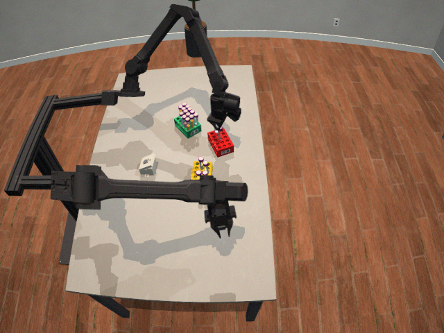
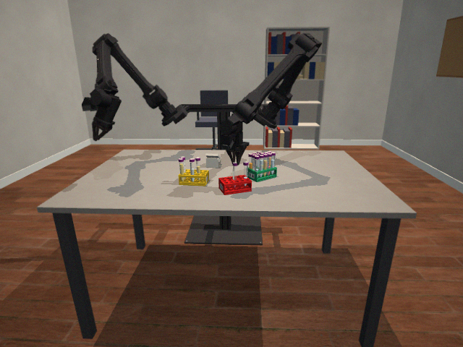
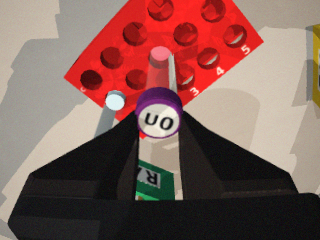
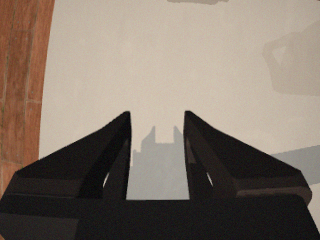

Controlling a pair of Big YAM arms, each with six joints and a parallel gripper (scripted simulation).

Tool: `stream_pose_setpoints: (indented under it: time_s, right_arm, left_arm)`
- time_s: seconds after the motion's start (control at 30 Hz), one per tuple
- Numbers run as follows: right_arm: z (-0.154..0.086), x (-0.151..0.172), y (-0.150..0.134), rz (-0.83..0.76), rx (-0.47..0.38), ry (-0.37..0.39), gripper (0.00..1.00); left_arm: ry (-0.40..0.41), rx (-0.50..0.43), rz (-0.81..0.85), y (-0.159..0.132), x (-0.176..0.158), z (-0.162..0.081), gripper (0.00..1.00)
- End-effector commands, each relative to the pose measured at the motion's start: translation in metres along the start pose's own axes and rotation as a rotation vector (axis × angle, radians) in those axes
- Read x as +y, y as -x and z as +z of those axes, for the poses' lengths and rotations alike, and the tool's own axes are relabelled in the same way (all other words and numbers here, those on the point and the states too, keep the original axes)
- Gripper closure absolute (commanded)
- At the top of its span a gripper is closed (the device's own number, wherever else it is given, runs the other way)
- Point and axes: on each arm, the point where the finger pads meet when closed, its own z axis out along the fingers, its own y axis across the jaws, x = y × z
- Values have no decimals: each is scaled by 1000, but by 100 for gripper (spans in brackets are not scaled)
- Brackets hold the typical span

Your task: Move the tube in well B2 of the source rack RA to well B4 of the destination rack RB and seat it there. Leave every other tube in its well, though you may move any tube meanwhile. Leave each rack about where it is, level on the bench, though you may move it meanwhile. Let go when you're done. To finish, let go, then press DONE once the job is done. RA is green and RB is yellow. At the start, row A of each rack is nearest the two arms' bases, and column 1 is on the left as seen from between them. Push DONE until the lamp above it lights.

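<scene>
Seen from the exterior, left to right: the right gripper (image 1: 224, 236) (image 2: 96, 139) (image 4: 157, 121) stands slightly open on nothing, and its wrist view shows the table edge. Next, the yellow test-tube rack (image 1: 195, 175) (image 2: 192, 184) (image 3: 317, 50). The left gripper (image 1: 217, 127) (image 2: 236, 163) (image 3: 159, 121) pinches a purple-capped clear tube (image 1: 218, 134) (image 2: 234, 171) (image 3: 159, 120), its white top lettered, above the red rack (image 1: 217, 145) (image 2: 235, 191) (image 3: 251, 43), numbered "3", "4", "5". Rightmost, the green rack (image 1: 189, 134) (image 2: 265, 178) (image 3: 167, 187) shows "R"; whether the held tube is B2's, I cannot tell.

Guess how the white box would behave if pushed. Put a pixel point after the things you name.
The white box (image 1: 144, 168) (image 2: 213, 161) looks stiff, its faces flat and edges straight. It would probably slide rather than roll, being boxy. Tipping seems unlikely under a low push, since it sits on a broad base.
</scene>
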Motion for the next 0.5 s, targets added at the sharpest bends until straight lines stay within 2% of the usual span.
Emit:
stream_pose_setpoints:
  time_s: [0.0, 0.47]
  right_arm:
    - [-5, 9, 9, 24, -6, 15, 70]
    - [-5, 9, 9, 24, -6, 15, 70]
  left_arm:
    - [0, 22, 8, -7, 1, 19, 100]
    - [0, 21, 7, -6, 1, 21, 100]
